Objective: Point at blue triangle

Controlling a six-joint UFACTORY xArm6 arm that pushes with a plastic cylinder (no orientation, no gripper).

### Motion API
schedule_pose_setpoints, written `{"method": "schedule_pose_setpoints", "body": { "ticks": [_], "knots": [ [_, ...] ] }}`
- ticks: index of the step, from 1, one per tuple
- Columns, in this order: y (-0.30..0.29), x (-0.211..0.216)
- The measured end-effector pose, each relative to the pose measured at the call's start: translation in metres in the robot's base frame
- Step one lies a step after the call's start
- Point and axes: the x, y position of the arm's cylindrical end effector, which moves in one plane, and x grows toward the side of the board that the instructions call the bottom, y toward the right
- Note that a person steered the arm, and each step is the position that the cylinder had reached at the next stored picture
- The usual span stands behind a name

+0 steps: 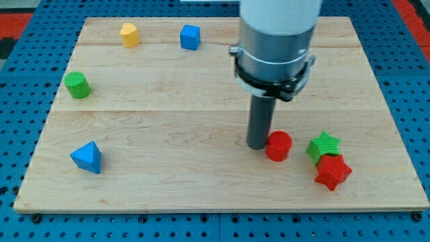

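The arm's upper part (279, 27) runs off the view's top; right of the red cylinder, the red star (332, 173) overlaps the green star's (324, 144) lower corner.

A broad, pale grey cylindrical housing narrows into a darker metallic grey band. A thin black clamp ring with small lugs circles its lower edge. Below hangs a straight, dark charcoal rod ending in my tip (258, 146).

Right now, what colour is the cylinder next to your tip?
Red cylinder, just on the view's right of my tip; clear in the camera view.
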Motion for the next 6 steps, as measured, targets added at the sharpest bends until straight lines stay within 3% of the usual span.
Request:
{"method": "schedule_pose_setpoints", "body": {
  "ticks": [3, 5, 6],
  "knots": [
    [0.028, 0.019],
    [-0.149, 0.068],
    [-0.199, 0.105]
  ]
}}
